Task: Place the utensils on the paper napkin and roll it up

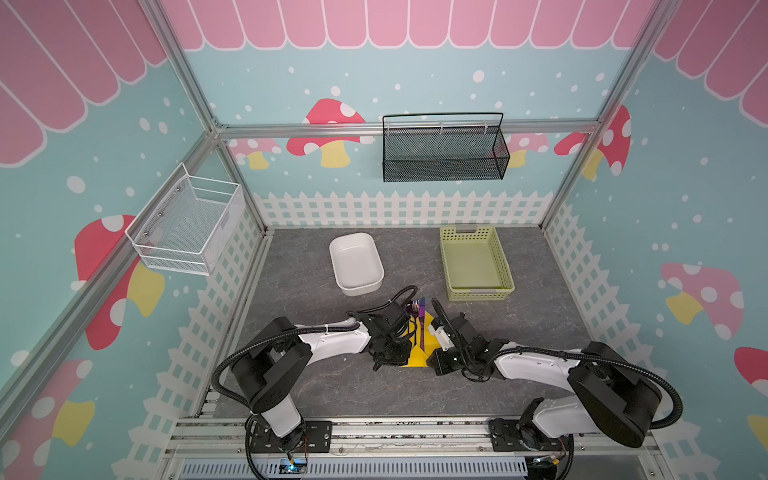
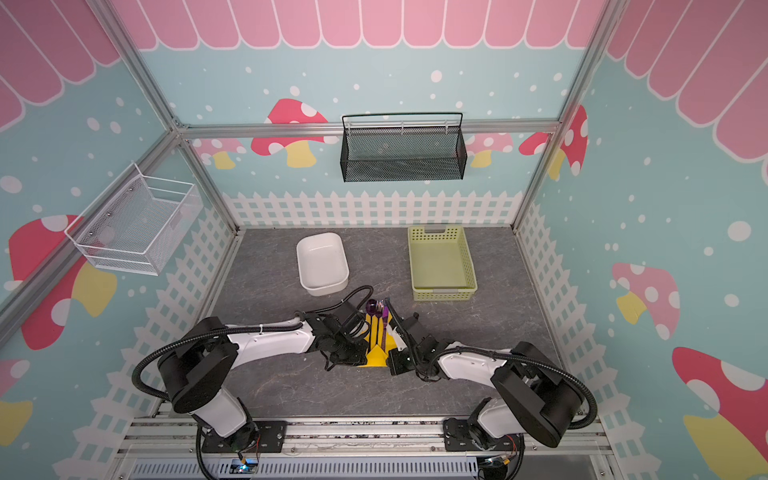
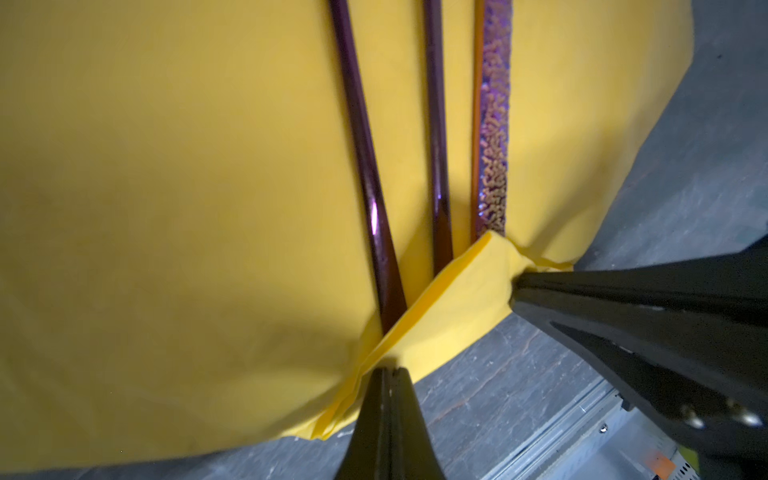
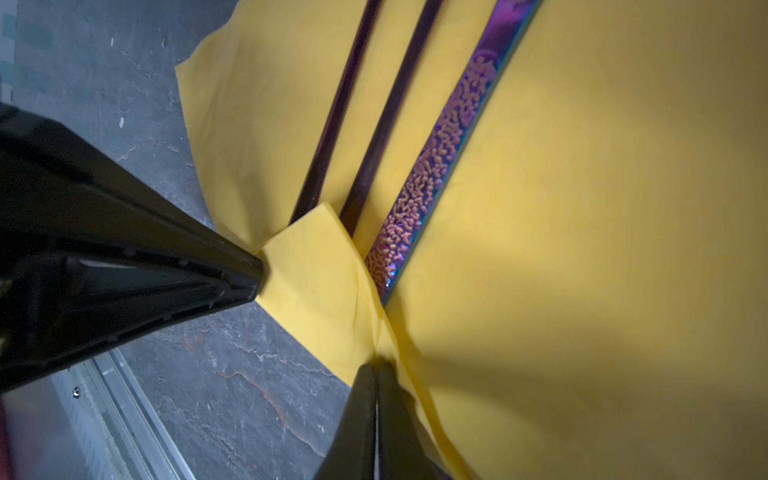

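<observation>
Left claw [image 3: 390,371] pinched shut on paper napkin [image 3: 166,208] fold — right claw [image 4: 376,366] likewise; utensils [image 3: 437,166] lying on it.

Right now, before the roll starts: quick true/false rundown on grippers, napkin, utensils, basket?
1. The left gripper and the right gripper are both shut on the paper napkin's folded near edge. True.
2. The green basket is empty. True.
3. The utensils lie in that basket. False: all three lie side by side on the napkin.
4. The napkin is already a narrow roll. False: it is spread out, with only the near edge folded over the handle ends.
</observation>
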`<act>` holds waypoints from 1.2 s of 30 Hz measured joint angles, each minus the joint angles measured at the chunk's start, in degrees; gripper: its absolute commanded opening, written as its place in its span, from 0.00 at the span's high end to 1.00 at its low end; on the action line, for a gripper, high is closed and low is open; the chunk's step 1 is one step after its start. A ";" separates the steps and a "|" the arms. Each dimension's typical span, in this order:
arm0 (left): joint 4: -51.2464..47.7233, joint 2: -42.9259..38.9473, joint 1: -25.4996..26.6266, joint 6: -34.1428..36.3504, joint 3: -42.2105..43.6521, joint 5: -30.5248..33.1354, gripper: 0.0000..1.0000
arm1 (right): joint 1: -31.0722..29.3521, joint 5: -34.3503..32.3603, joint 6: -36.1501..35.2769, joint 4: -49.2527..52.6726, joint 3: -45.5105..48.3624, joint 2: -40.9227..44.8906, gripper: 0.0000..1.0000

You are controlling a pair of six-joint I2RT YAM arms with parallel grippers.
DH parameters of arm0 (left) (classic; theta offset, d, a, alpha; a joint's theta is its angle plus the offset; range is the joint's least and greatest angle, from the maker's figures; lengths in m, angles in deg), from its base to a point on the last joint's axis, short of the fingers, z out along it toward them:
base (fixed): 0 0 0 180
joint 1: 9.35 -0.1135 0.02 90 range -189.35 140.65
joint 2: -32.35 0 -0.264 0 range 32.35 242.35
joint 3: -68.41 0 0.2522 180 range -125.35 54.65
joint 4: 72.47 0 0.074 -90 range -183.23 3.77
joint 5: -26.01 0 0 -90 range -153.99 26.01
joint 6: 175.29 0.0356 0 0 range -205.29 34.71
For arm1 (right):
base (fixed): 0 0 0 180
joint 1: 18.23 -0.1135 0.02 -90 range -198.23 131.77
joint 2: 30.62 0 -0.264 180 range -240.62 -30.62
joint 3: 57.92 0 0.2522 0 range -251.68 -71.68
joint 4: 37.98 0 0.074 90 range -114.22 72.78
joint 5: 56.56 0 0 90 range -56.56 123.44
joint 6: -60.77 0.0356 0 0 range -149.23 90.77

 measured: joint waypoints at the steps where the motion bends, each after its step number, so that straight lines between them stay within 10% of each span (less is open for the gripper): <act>1: -0.09 0.02 -0.07 -0.11 0.00 0.00 1.00 | 0.02 0.00 0.00 0.00 0.00 0.00 0.92; 36: -1.14 0.37 -1.05 -0.15 0.00 0.09 1.00 | 1.44 2.82 0.61 0.35 0.42 -0.07 0.94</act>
